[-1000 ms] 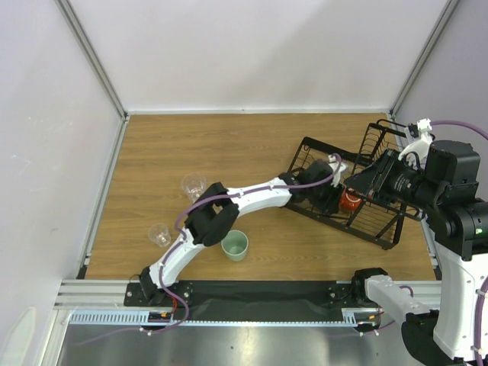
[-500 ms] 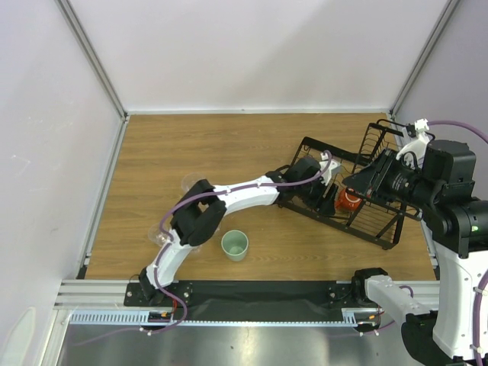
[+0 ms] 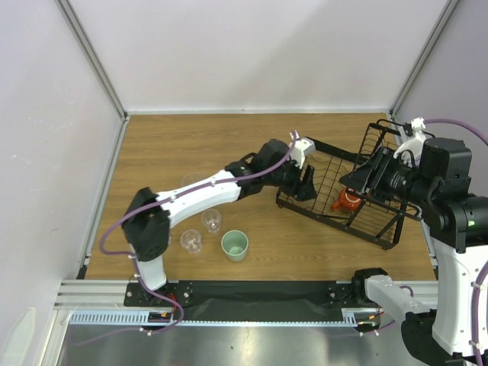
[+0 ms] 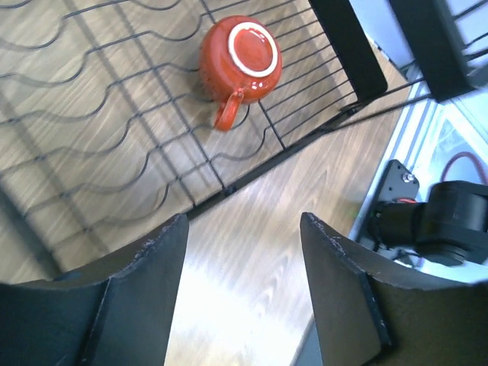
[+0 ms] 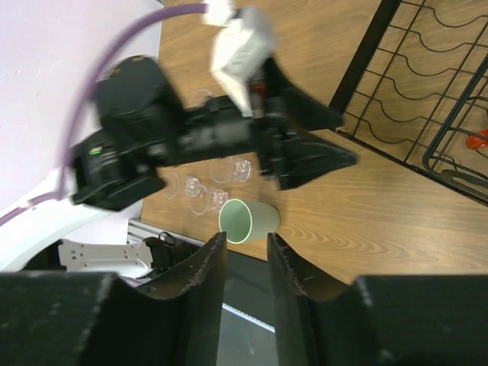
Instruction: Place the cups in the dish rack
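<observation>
A green cup [image 3: 235,245] is standing upright, mouth up, at about 6 o'clock near the front edge of the wooden surface [image 3: 198,145]. Two clear tumblers [image 3: 191,241] are standing just beside it, at its 9 and 10 o'clock, apart from each other and from the cup. Farther in, the left arm [image 3: 206,191] is lying stretched toward 2 o'clock, and the left hand [image 3: 308,183] is hanging over the 9 o'clock edge of the black wire rack [image 3: 381,232]. Its fingers [image 4: 130,297] are spreading wide and gripping nothing; the wrist view is showing bare wood and the rack's edge wire between them. The rack is sitting at the 3 o'clock side of the surface, turned at an angle. A red mug [image 4: 238,57] is resting mouth down on the wavy wires of the rack's flat tray, its handle pointing toward the tray's edge wire. The right hand [image 3: 352,181] is hovering above the tray just by the mug, its fingers [image 5: 202,297] leaving only a narrow gap and gripping nothing. The rack's taller basket part [image 3: 381,141] is standing at the far, 1 o'clock end.
</observation>
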### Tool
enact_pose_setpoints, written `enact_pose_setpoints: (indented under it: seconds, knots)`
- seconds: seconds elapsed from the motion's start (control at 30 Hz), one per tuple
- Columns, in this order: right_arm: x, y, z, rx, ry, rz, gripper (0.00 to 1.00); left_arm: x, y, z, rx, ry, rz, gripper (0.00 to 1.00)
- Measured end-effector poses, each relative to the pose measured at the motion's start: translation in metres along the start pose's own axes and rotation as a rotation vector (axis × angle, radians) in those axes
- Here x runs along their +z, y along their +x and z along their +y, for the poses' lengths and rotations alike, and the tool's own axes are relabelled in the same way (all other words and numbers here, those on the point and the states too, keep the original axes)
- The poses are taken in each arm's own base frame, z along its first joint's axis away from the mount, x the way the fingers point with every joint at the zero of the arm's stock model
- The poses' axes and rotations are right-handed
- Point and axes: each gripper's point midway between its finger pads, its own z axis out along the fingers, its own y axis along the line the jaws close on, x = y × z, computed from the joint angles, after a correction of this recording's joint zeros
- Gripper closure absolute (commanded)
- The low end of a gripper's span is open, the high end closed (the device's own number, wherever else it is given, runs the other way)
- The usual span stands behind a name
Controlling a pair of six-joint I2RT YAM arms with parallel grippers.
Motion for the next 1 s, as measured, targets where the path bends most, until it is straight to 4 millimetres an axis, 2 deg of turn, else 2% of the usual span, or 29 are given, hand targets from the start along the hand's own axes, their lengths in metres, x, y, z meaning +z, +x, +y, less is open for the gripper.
enact_pose_setpoints:
  seconds: [0.13,0.17,0.23,0.27,0.3,0.37,0.53,0.6,0.77,1.0]
  knots:
    - [0.006,0.004,-0.001,-0.007,-0.005,0.045,0.55,-0.043,-0.007,0.002,-0.062,-0.093,-0.007,0.27]
    - [0.008,0.007,-0.003,-0.012,-0.007,0.062,0.43,-0.055,-0.008,0.003,-0.077,-0.123,-0.005,0.18]
    - [0.013,0.013,-0.007,-0.015,-0.006,0.1,0.25,-0.083,-0.006,0.004,-0.111,-0.175,-0.009,0.16]
    - [0.017,0.02,-0.011,-0.013,-0.007,0.13,0.1,-0.099,-0.001,0.005,-0.13,-0.203,-0.008,0.13]
    - [0.02,0.027,-0.015,-0.005,-0.004,0.158,0.03,-0.115,0.003,0.004,-0.147,-0.226,-0.006,0.11]
    - [0.026,0.038,-0.023,0.004,0.001,0.205,0.0,-0.148,0.01,0.005,-0.187,-0.268,-0.026,0.02]
    - [0.034,0.062,-0.034,0.058,0.009,0.292,0.0,-0.235,0.038,0.022,-0.348,-0.412,-0.113,0.01]
    - [0.032,0.065,-0.031,0.061,-0.004,0.287,0.0,-0.258,0.052,0.027,-0.401,-0.462,-0.129,0.01]
    - [0.028,0.08,-0.011,0.058,-0.087,0.302,0.0,-0.283,0.089,0.033,-0.474,-0.55,-0.074,0.05]
    - [0.039,0.112,0.021,0.012,-0.168,0.401,0.0,-0.282,0.124,0.046,-0.517,-0.641,0.064,0.13]
